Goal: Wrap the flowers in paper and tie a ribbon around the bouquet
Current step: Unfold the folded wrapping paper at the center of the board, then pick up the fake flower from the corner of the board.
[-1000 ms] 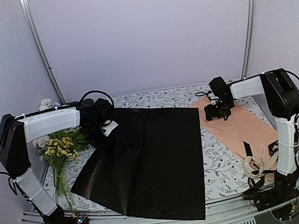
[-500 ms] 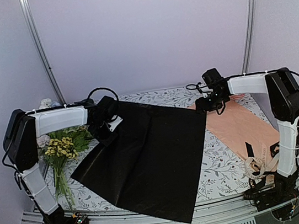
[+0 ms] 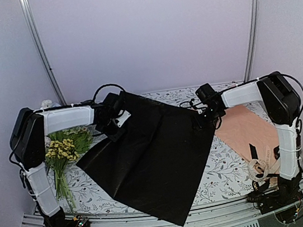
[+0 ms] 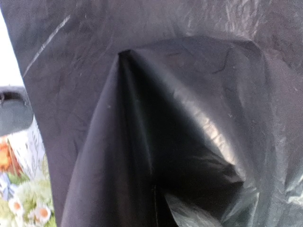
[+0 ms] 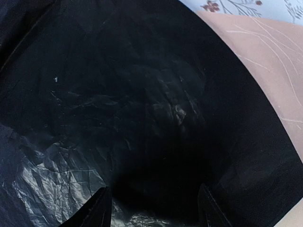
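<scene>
Pinching the far-left side of the paper (image 3: pixel 152 158), which is spread over the table (image 3: pixel 226 166), the left gripper (image 3: pixel 116 117) holds it lifted, while the right gripper (image 3: pixel 206 116) hangs with jaws parted over its far-right corner.

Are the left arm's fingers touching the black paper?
Touching. The top view shows the left fingers shut on the paper's far-left side, with that part lifted into a fold.
</scene>
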`<state>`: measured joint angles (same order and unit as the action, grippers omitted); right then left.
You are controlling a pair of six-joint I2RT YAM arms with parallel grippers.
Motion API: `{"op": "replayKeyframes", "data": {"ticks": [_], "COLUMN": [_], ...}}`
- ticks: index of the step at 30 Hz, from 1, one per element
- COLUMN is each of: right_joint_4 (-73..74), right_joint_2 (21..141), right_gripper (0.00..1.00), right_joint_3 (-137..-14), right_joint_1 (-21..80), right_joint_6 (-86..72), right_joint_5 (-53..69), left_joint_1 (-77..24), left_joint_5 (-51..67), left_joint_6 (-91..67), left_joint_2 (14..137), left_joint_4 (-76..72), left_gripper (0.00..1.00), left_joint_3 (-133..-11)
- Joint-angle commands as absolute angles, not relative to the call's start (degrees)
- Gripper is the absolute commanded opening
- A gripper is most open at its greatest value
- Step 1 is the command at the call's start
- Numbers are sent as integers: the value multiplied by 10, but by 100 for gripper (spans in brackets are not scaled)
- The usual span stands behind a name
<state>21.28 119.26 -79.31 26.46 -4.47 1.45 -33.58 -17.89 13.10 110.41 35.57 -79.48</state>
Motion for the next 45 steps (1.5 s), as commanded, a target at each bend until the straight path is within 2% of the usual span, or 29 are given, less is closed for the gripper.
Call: {"op": "replayKeyframes", "data": {"ticks": [1,3,4,7,8,10,12,19,25,29,35,39,45], "right_joint_4": [242,244,245,247,247,250,256,274,245,244,241,240,201], "right_joint_2": [1150,1132,1125,1107,1102,1094,1089,1057,1053,1076,1079,1048,984], "right_gripper": [64,63,63,63,63,63,64,64,64,64,64,65,65], "right_joint_3": [-730,-714,-708,-698,-684,-681,-683,-727,-725,-705,-675,-673,-626], "right_joint_1": [252,242,237,225,222,219,215,218,269,272,272,272,272], "right_joint_6": [-68,-76,-78,-82,-82,-80,-78,-63,-46,-57,-57,-55,-54], "right_joint_5": [-56,-67,-69,-70,-72,-77,-82,-57,37,38,45,41,50], "left_joint_1": [-327,-324,-321,-301,-292,-274,-263,-285,-340,-340,-332,-305,-222], "left_joint_5": [-171,-188,-201,-256,-271,-284,-283,-233,-58,-8,11,9,-58], "left_joint_6": [161,160,158,130,118,91,73,35,-18,-50,-68,-104,-193], "left_joint_2": [1146,1160,1167,1192,1201,1210,1205,1133,1078,1085,1076,1027,909], "left_joint_4": [301,292,290,301,311,338,351,363,324,296,282,291,433], "left_gripper": [0,1,9,45,53,66,70,72,67,62,59,58,53], "left_joint_3": [-829,-845,-855,-898,-914,-945,-957,-914,-802,-747,-724,-714,-696]}}
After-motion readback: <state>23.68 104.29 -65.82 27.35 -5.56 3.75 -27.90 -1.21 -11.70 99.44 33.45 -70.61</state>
